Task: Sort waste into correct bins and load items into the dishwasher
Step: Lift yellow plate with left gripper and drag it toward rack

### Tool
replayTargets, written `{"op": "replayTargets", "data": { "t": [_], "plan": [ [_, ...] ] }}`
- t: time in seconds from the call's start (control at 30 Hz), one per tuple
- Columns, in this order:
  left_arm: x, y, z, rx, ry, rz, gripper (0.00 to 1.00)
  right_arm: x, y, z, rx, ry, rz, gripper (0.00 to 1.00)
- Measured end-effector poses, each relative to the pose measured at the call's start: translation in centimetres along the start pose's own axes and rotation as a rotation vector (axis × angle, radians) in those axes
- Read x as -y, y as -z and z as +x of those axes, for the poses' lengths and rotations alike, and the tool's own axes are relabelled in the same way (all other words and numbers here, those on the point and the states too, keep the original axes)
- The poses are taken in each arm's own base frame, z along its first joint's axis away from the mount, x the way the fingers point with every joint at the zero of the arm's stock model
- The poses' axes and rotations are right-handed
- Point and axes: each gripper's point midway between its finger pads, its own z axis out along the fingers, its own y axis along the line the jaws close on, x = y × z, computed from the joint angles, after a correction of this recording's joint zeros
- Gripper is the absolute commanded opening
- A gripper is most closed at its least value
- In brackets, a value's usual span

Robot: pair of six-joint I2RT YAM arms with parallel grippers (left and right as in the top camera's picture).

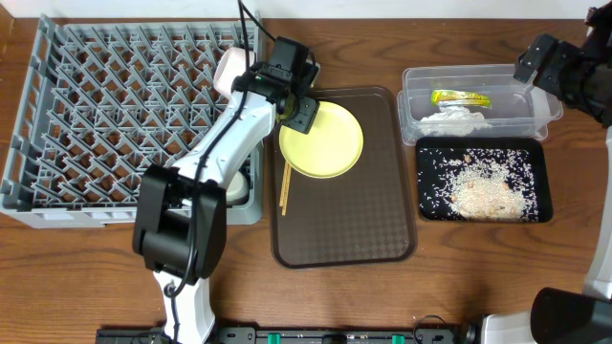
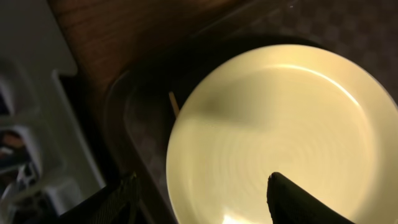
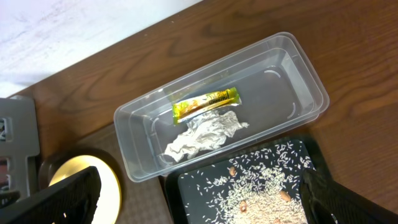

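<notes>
Your left tool (image 1: 298,113) hangs over the far-left rim of the yellow plate (image 1: 325,143), its jaws spread and gripping nothing. In the left wrist view one finger (image 2: 305,199) sits above the plate's face and the other over the brown serving tray (image 1: 344,229) beside it, so the rim runs between them. You can't tell from these views whether either finger touches the plate. The plate lies flat at the far-left end of the serving tray, and the chopsticks (image 1: 284,186) lie along the tray's left edge, partly tucked under the plate.

Your right tool (image 1: 532,63) hovers above the far-right corner of the counter (image 1: 382,48), released and wide, with nothing in it. Below it the clear tub (image 1: 411,96) holds the yellow-green wrapper (image 1: 460,97) and the crumpled white paper (image 1: 451,118), touching each other. The black tray (image 1: 427,201) sits just in front of the tub, with the rice scraps (image 1: 483,186) scattered across it.

The grey dish rack (image 1: 115,105) stands at the left of the counter, beside the serving tray
</notes>
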Motion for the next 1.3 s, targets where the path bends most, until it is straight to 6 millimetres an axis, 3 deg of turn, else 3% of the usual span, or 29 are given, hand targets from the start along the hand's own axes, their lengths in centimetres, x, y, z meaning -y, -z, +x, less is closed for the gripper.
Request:
{"op": "replayTargets", "data": {
  "t": [0.23, 0.53, 0.67, 0.83, 1.3],
  "plan": [
    [-0.6, -1.9, 0.1, -0.004, 0.003, -0.015, 0.67, 0.0, 0.0, 0.0, 0.000, 0.000, 0.000, 0.99],
    [-1.6, -4.8, 2.1, -0.074, 0.025, -0.016, 0.68, 0.0, 0.0, 0.0, 0.000, 0.000, 0.000, 0.99],
    [-1.5, -4.9, 2.1, -0.076, 0.025, -0.013, 0.66, 0.0, 0.0, 0.0, 0.000, 0.000, 0.000, 0.99],
    [-1.3, -4.9, 2.3, -0.083, 0.025, -0.002, 0.58, 0.0, 0.0, 0.0, 0.000, 0.000, 0.000, 0.99],
    [-0.5, -5.2, 2.7, -0.085, 0.025, 0.042, 0.58, 0.0, 0.0, 0.0, 0.000, 0.000, 0.000, 0.99]
  ]
}}
